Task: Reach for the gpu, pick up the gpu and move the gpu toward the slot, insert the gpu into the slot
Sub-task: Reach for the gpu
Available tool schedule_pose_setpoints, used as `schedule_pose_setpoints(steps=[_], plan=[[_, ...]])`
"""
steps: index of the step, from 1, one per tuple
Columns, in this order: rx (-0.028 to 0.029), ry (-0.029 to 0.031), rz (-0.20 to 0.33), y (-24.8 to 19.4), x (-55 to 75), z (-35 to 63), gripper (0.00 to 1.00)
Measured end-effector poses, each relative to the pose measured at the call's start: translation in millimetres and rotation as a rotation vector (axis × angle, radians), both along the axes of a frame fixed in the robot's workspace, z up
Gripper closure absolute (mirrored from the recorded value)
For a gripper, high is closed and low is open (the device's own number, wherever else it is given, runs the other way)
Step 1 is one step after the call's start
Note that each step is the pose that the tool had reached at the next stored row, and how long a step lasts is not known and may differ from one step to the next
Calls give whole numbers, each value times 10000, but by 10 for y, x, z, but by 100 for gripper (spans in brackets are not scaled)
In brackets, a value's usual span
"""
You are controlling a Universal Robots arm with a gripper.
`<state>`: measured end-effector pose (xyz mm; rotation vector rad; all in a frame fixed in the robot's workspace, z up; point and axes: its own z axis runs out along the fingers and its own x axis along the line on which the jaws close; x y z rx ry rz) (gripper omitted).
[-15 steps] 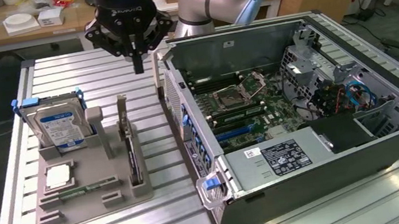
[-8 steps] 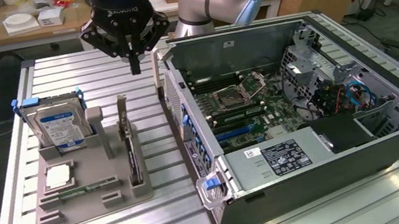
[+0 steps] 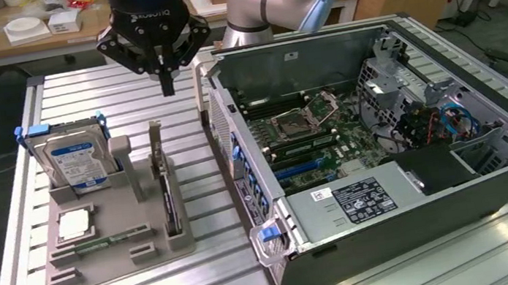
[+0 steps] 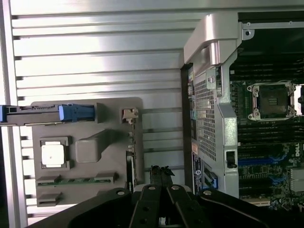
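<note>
The black gripper (image 3: 167, 87) hangs above the ribbed aluminium table (image 3: 82, 106), toward its far side, over the strip of slats between the grey holder and the computer case. Its two slim fingers are pressed together into a single point, with nothing between them.

The gpu (image 3: 169, 198) is well apart from the gripper. It stands on its long edge in a groove of the matte grey moulded holder (image 3: 148, 230) on the exterior view's left. It is a thin, flat, dark card with a pale metal bracket at its far end. In the wrist view it appears edge-on as a narrow dark line (image 4: 129, 164).

On the same holder a boxy silver hard drive (image 3: 74, 162) with a blue-and-white label stands upright in blue plastic rails. Nearer lie a square processor chip (image 3: 73, 225) and a narrow green memory stick (image 3: 100, 244).

On the exterior view's right the dark steel computer case (image 3: 412, 225) lies open, one wall perforated. Inside is the green motherboard (image 3: 332, 136), with the slot (image 3: 302, 169), a long blue plastic strip, on the near side of the square silver processor socket (image 3: 291, 123).
</note>
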<state>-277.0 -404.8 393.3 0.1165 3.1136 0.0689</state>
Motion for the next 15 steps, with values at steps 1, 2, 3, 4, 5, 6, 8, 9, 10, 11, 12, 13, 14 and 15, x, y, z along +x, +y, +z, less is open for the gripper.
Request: schedule_pose_setpoints(steps=[1,2,3,4,5,6,8,9,10,11,12,13,14,15], plan=[[0,0,0,0,-8,0,90],[0,0,0,-1,-16,0,90],[0,0,0,-1,-24,0,90],[0,0,0,-1,-32,0,90],[0,1,0,-1,-40,0,90],[0,0,0,-2,-48,0,90],[0,1,-1,-2,-65,0,90],[0,0,0,-3,-73,0,90],[0,0,-1,-4,-82,0,90],[0,0,-1,-4,-91,0,90],[0,0,-1,-4,-100,0,90],[0,0,-1,-5,-109,0,90],[0,0,-1,-5,-118,0,90],[0,0,-1,-6,-126,0,90]])
